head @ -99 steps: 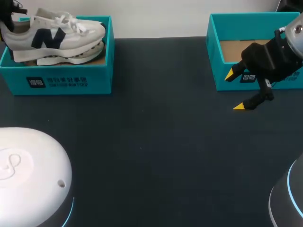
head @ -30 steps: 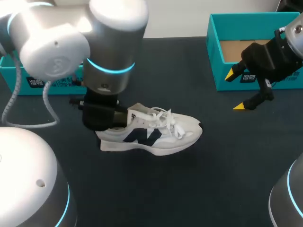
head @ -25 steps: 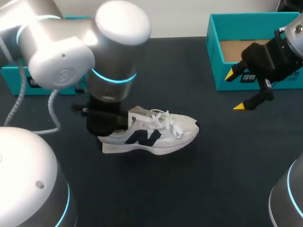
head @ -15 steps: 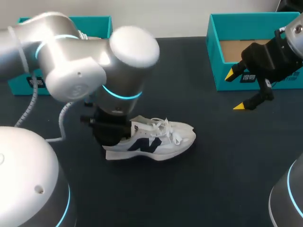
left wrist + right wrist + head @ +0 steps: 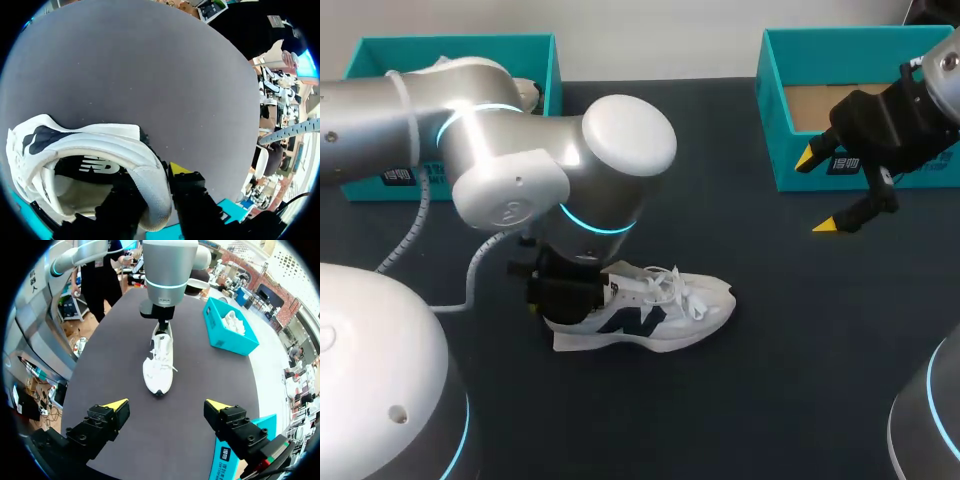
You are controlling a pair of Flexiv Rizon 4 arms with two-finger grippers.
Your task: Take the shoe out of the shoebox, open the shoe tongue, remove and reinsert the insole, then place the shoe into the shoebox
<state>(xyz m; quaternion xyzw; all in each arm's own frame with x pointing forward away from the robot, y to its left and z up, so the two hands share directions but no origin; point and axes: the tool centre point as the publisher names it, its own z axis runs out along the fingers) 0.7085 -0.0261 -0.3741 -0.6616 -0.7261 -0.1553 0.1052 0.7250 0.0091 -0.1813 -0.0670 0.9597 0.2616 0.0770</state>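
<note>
Robotics laboratory: a silver left arm [image 5: 520, 170] with glowing blue joint rings and a right arm [image 5: 942, 85] stand at a dark, matte test table [image 5: 770, 400]. It is laid out with a teal shoebox [image 5: 450, 41], a second shoebox [image 5: 772, 100] and a white shoe [image 5: 690, 305].

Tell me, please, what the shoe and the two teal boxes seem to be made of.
The shoe: matte white textile with likely synthetic leather panels; padded collar, cloth laces. The left box and right box: probably cardboard, printed teal; the right one's bare brown floor shows.
</note>
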